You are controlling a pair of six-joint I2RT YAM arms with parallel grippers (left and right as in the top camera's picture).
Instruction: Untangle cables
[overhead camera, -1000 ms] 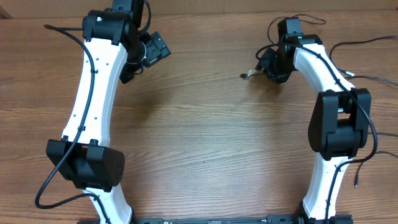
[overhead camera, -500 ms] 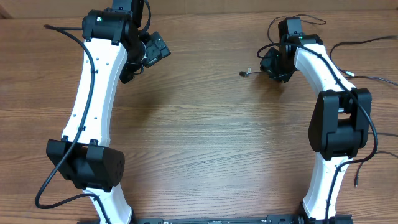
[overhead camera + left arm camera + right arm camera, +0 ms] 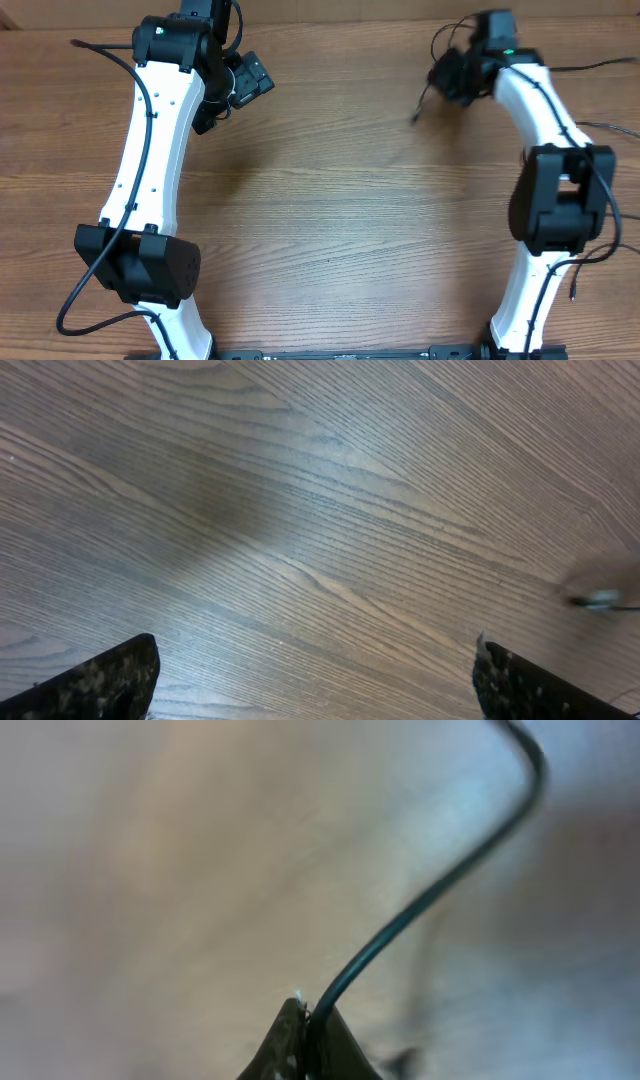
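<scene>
In the right wrist view my right gripper (image 3: 308,1022) is shut on a thin dark cable (image 3: 430,900) that rises out of the pinched tips and curves up to the right. From overhead, the right gripper (image 3: 452,76) is at the far right of the table and the cable's free end (image 3: 418,110) hangs down to its left. More thin cable (image 3: 585,66) trails to the right of the arm. My left gripper (image 3: 246,84) stands open at the far left, holding nothing. Its wrist view shows both fingers (image 3: 100,680) wide apart over bare wood and a blurred plug end (image 3: 601,599) at the right edge.
The wooden table (image 3: 330,220) fills the overhead view. Thin cords (image 3: 610,126) run off its right edge, and another end (image 3: 575,288) lies beside the right arm's base. Thick black arm wiring (image 3: 80,290) loops by the left arm's base.
My right gripper has shut on the cable and moved toward the far right. The plug end that lay on the table to its left now hangs from it. The left arm has not moved.
</scene>
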